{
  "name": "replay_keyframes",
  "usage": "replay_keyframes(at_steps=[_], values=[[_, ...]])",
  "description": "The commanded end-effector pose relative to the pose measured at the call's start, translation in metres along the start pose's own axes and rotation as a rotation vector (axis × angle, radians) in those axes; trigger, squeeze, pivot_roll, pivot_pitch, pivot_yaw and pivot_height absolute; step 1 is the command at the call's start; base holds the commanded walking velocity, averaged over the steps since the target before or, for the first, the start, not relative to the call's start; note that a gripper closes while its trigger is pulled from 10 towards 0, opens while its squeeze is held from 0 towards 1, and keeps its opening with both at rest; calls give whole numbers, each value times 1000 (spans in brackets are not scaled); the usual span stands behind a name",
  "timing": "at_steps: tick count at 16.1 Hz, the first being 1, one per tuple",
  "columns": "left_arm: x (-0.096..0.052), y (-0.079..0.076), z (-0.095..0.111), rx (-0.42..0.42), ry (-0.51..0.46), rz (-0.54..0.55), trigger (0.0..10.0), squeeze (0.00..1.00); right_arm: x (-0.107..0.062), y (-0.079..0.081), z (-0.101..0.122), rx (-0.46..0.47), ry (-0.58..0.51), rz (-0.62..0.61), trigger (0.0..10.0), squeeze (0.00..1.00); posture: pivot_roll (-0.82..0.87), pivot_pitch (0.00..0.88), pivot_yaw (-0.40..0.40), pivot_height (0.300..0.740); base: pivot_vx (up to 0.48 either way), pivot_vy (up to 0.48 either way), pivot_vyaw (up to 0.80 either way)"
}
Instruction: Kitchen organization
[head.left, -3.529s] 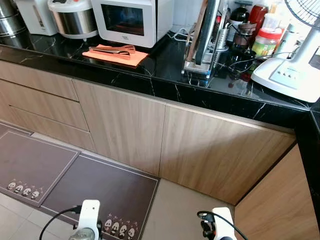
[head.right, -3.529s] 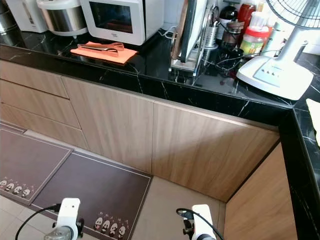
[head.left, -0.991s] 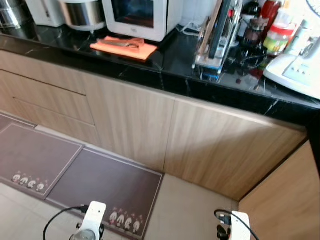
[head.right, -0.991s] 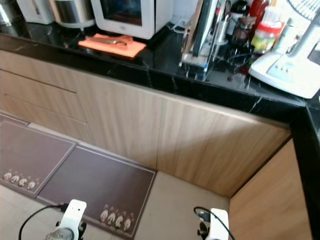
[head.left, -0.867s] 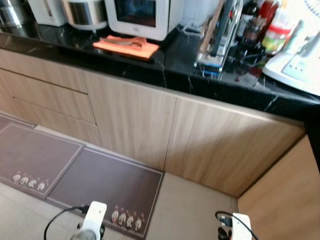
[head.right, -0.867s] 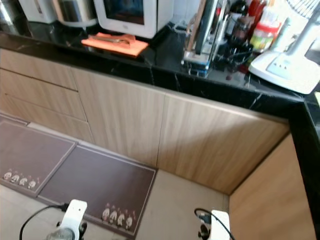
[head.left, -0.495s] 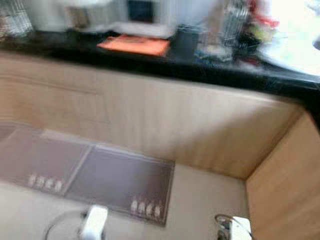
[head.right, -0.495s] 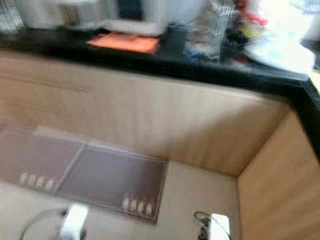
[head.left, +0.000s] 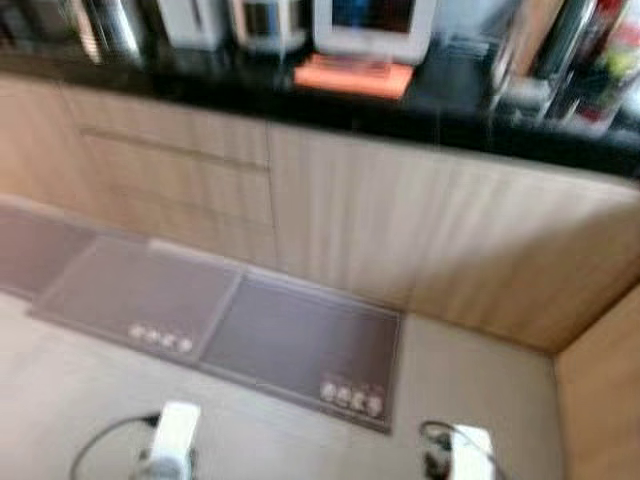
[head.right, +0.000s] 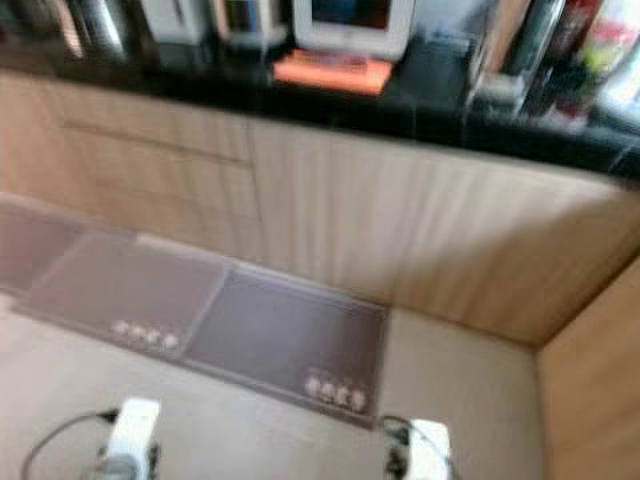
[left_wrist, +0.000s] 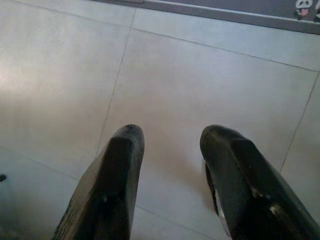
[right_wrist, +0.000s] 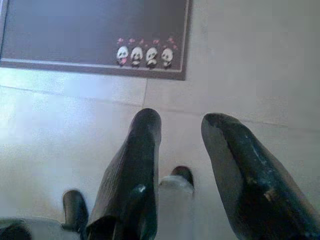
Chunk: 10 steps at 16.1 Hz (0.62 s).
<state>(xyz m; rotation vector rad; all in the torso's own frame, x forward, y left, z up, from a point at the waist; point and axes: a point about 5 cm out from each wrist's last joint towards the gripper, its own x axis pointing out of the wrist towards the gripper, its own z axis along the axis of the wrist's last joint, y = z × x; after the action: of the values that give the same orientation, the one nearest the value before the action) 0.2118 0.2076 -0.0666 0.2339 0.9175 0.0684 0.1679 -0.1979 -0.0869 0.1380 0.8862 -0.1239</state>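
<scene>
A black marble counter (head.left: 450, 110) runs along the back above wooden cabinets (head.left: 340, 220). On it lies an orange cloth (head.left: 352, 75) in front of a white microwave (head.left: 375, 22). The picture is blurred. Both arms hang low: the left wrist (head.left: 172, 445) and right wrist (head.left: 462, 452) show at the bottom edge. My left gripper (left_wrist: 170, 137) points at the bare floor tiles, open and empty. My right gripper (right_wrist: 180, 125) hangs open and empty over the floor beside a mat.
Two dark floor mats (head.left: 300, 335) with panda prints (right_wrist: 144, 56) lie along the cabinet fronts. A wooden cabinet side (head.left: 605, 400) stands at the right. A rack, bottles (head.left: 610, 70) and appliances (head.left: 190, 20) crowd the counter. Beige tile floor (head.left: 80, 400) spreads in front.
The whole picture has shifted right: the camera has turned left and drawn back a little, and the fan has left the frame. Both arms still hang as before.
</scene>
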Motion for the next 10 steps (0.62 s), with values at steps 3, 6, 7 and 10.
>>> replay_keyframes(at_steps=[3, 6, 7, 10], values=[[1, -1, 3, 40, 15, -21, 10000, 0, 4, 9, 10, 8, -7, 5, 10000, 0, -87, 0, -35, 740, 0, 143, 0], [0, -2, -1, 93, 15, -51, 10000, 0, 5, 13, 12, 10, -5, 13, 10000, 0, -81, 0, -30, 740, 0, 0, 0], [0, -2, -2, 98, 13, -51, 10000, 0, 5, 13, 12, 14, -3, 15, 10000, 0, -78, 0, -26, 740, 0, 0, 0], [-1, -2, -8, 104, 29, -59, 10000, 0, 4, 10, 9, 18, 9, 10, 10000, 0, -77, 0, -22, 740, 0, 0, 0]])
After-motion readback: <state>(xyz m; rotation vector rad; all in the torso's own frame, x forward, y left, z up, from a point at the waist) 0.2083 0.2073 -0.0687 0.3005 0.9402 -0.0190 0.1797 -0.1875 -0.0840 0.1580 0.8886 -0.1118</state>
